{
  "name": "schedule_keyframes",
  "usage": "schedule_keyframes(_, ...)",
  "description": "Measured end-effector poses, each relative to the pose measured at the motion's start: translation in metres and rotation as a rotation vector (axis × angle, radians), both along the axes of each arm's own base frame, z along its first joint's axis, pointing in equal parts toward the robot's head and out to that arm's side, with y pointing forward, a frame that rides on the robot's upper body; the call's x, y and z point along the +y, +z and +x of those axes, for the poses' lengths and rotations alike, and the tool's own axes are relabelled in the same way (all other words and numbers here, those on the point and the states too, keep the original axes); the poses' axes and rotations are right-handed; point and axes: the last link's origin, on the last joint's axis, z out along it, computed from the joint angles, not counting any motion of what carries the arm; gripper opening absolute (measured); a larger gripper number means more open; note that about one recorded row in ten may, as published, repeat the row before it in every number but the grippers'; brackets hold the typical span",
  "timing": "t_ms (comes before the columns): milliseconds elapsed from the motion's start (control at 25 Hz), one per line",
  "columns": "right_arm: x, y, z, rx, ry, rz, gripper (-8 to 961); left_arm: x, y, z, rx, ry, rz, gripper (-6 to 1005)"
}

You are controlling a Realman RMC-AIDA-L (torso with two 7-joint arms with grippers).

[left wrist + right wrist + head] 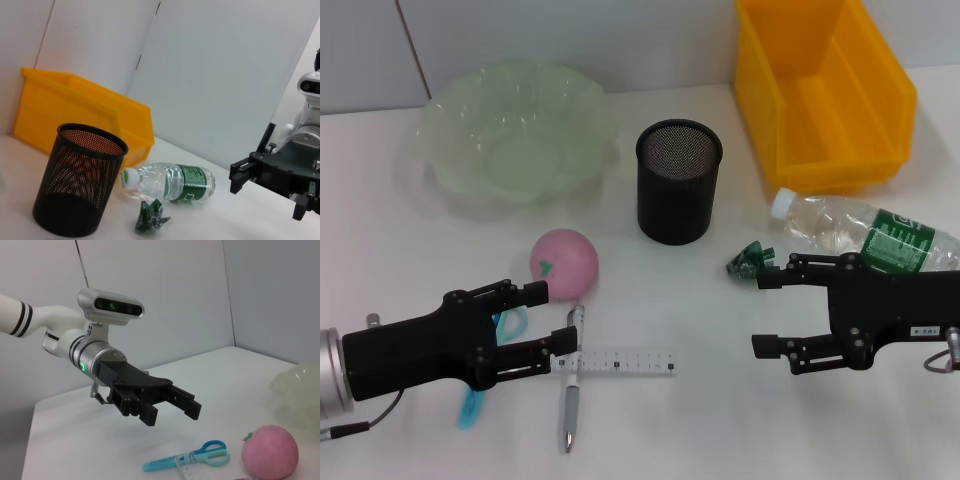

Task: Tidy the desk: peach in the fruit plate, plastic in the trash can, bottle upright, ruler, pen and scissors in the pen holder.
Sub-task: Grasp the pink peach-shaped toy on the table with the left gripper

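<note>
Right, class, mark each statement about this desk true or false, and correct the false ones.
1. The bottle lies on its side. True.
2. The peach is in the fruit plate. False: it sits on the desk in front of the plate.
3. The pen holder already holds the pen. False: the pen lies on the desk across the ruler.
4. The left gripper is open and empty. True.
5. The right gripper is shut on the plastic. False: it is open, holding nothing.
</note>
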Motion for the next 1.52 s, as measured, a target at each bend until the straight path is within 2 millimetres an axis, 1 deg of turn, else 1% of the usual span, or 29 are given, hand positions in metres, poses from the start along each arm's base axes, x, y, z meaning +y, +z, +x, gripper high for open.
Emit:
schedule_keyframes(480, 0.0, 0.0, -0.001, 0.001, 0.002, -0.001, 825, 0.009, 0.002, 0.001, 0.008, 0.015, 0.026, 810)
schedule_keyframes(520, 0.001, 0.0, -0.001, 0.002, 0.003, -0.002, 825, 0.012, 0.002, 0.002, 0.013, 0.015, 0.032, 810)
schedule_keyframes(560, 0.001, 0.0, -0.001, 0.002, 0.004, -0.002, 825, 0.019, 0.003, 0.003, 0.029, 0.015, 0.065, 810)
schedule_keyframes(640, 0.001, 0.0, -0.002, 0.004, 0.004, -0.004, 825, 0.027, 0.003, 0.002, 0.05, 0.027, 0.102, 809)
schedule_keyframes(680, 0.001, 0.0, -0.002, 0.003, 0.003, -0.004, 825, 0.027, 0.003, 0.002, 0.05, 0.027, 0.102, 809)
schedule_keyframes(720, 0.001, 0.0, -0.002, 0.003, 0.002, -0.005, 825, 0.04, 0.002, 0.001, 0.089, 0.049, 0.144, 809)
schedule_keyframes(840, 0.002, 0.001, -0.003, 0.003, 0.004, -0.007, 825, 0.053, -0.002, -0.001, 0.152, 0.059, 0.195, 809)
schedule_keyframes(880, 0.002, 0.001, -0.003, 0.003, 0.005, -0.007, 825, 0.053, -0.002, -0.001, 0.152, 0.059, 0.195, 809)
schedule_keyframes(960, 0.002, 0.001, -0.003, 0.003, 0.004, -0.009, 825, 0.061, -0.008, 0.0, 0.191, 0.042, 0.219, 809)
schedule_keyframes(1240, 0.002, 0.002, -0.003, 0.002, -0.001, -0.01, 825, 0.066, -0.018, 0.003, 0.23, -0.007, 0.238, 808)
schedule_keyframes(1280, 0.002, 0.002, -0.003, 0.002, -0.001, -0.01, 824, 0.068, -0.023, 0.003, 0.251, -0.015, 0.244, 808)
schedule_keyframes(1440, 0.003, 0.002, -0.003, 0.002, 0.0, -0.01, 824, 0.072, -0.029, 0.002, 0.277, -0.004, 0.25, 807)
schedule_keyframes(1520, 0.003, 0.002, -0.004, 0.002, 0.001, -0.01, 824, 0.076, -0.035, -0.001, 0.312, 0.022, 0.25, 807)
